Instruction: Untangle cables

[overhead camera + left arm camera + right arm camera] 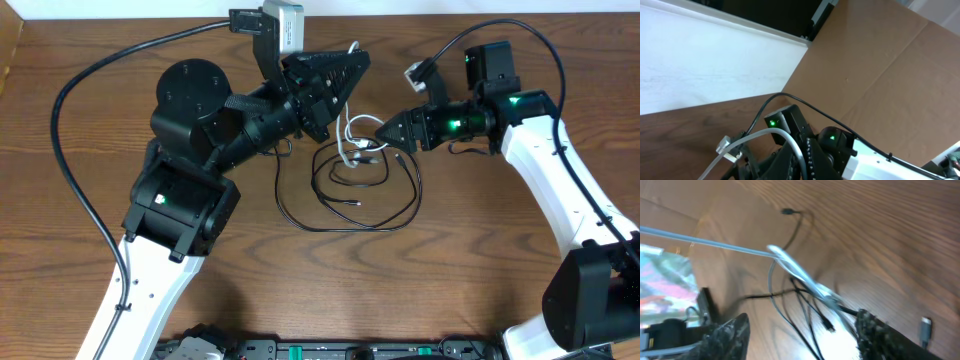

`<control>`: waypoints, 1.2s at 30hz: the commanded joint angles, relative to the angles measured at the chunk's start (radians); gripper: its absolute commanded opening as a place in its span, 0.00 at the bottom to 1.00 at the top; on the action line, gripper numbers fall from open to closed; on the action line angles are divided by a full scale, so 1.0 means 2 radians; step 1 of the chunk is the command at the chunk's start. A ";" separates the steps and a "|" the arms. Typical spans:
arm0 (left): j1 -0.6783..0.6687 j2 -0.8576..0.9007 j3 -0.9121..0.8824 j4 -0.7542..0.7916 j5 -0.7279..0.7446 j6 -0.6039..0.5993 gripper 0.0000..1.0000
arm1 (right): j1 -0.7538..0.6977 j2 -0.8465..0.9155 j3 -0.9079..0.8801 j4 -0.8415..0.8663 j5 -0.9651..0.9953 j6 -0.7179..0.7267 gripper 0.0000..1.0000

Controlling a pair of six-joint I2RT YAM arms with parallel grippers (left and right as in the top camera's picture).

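Note:
The thin black cable [352, 205] lies in loose loops on the wooden table between the two arms. The white cable [346, 135] rises from the tangle into my left gripper [345, 78], which is shut on it. In the left wrist view the white cable [765, 134] arches between the fingers [800, 162]. My right gripper [383, 130] is above the tangle's right side. In the right wrist view its fingers [802, 340] are spread wide around the taut white cable [800, 275] and black strands [807, 315].
A grey camera is mounted on the left arm's wrist. A thick black arm wire [70, 130] curves over the left side. A black plug end [787, 211] lies on the wood beyond the tangle. A brown cardboard wall [890, 55] stands behind.

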 commanded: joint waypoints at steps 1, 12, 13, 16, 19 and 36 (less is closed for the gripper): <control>0.002 -0.003 0.013 0.002 0.008 -0.005 0.07 | 0.008 0.019 -0.001 0.006 -0.043 -0.017 0.57; 0.002 -0.003 0.013 -0.010 0.006 0.000 0.08 | 0.014 0.067 0.000 0.036 -0.072 -0.017 0.32; 0.002 -0.003 0.013 -0.010 0.006 0.000 0.07 | 0.014 0.067 0.000 0.041 -0.089 -0.017 0.31; 0.002 -0.003 0.013 -0.010 0.006 -0.001 0.08 | 0.013 0.067 0.000 0.056 -0.162 -0.018 0.20; 0.002 -0.003 0.013 -0.010 0.006 -0.001 0.07 | 0.008 0.067 0.000 0.081 -0.260 -0.018 0.04; 0.029 -0.003 0.013 -0.008 0.007 -0.051 0.07 | -0.046 0.066 0.000 0.084 -0.174 0.073 0.04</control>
